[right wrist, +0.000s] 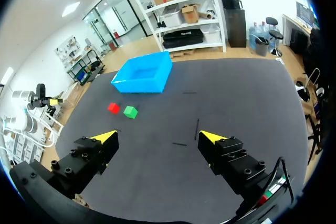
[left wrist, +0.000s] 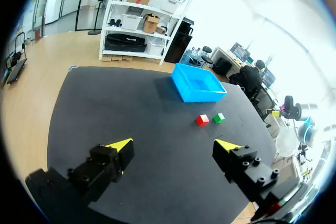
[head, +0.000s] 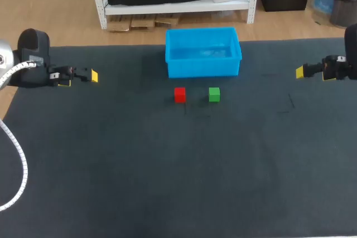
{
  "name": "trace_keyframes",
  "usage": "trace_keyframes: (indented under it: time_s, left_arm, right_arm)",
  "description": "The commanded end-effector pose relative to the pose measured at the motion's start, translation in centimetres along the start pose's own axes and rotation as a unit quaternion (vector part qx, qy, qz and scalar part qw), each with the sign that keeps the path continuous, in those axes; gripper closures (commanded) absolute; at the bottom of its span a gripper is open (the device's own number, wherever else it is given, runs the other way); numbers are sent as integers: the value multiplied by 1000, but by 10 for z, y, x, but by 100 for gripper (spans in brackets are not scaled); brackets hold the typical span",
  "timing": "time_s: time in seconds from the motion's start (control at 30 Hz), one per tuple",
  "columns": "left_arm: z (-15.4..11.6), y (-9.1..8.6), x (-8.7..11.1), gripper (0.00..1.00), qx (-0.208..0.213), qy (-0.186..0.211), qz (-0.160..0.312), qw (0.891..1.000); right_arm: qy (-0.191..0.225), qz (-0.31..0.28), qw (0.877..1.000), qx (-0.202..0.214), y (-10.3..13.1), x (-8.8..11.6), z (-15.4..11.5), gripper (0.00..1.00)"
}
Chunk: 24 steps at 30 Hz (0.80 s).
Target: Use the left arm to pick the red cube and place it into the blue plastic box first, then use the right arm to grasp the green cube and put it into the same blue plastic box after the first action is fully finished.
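A red cube [head: 179,94] and a green cube [head: 214,94] sit side by side on the dark table, just in front of the empty blue plastic box [head: 203,52]. My left gripper [head: 83,77] hovers open at the table's far left, well away from the cubes. My right gripper [head: 301,72] hovers open at the far right. From the left wrist, the red cube [left wrist: 202,120], green cube [left wrist: 219,117] and box [left wrist: 198,82] lie far ahead of the open gripper [left wrist: 176,148]. From the right wrist, the red cube [right wrist: 113,108], green cube [right wrist: 130,112] and box [right wrist: 143,73] lie ahead of the open gripper [right wrist: 160,139].
The dark table mat [head: 178,182] stretches wide in front of the cubes. A few faint marks [right wrist: 197,128] lie on the mat ahead of the right gripper. A white cable [head: 19,160] hangs by my left arm at the table's left edge.
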State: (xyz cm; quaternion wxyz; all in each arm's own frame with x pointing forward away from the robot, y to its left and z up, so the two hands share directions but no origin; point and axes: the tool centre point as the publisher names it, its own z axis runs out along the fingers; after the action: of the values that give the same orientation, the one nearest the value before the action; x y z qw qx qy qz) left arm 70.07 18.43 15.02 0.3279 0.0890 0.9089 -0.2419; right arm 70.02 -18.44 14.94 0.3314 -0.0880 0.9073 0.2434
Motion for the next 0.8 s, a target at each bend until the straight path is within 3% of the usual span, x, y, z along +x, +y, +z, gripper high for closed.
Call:
trace_keyframes:
  time_s: [0.03,0.1,0.17,0.2,0.27,0.57,0.8]
  left_arm:
    - [2,1,-1,0,-8,11,3,1000]
    - [7,0,-4,0,-17,39,-11,999]
    - [11,0,-5,0,-63,75,-24,995]
    - [11,-1,-8,0,-54,76,-43,995]
    - [14,-6,-11,0,-89,111,-38,989]
    - [44,-31,-21,0,-107,172,-39,978]
    - [59,-40,-27,0,-106,190,-51,975]
  right_arm:
    - [0,0,1000,0,0,0,0,0]
    - [0,0,1000,0,0,0,0,0]
    - [0,0,1000,0,0,0,0,0]
    - [0,0,1000,0,0,0,0,0]
    - [0,0,1000,0,0,0,0,0]
    - [0,0,1000,0,0,0,0,0]
    - [0,0,1000,0,0,0,0,0]
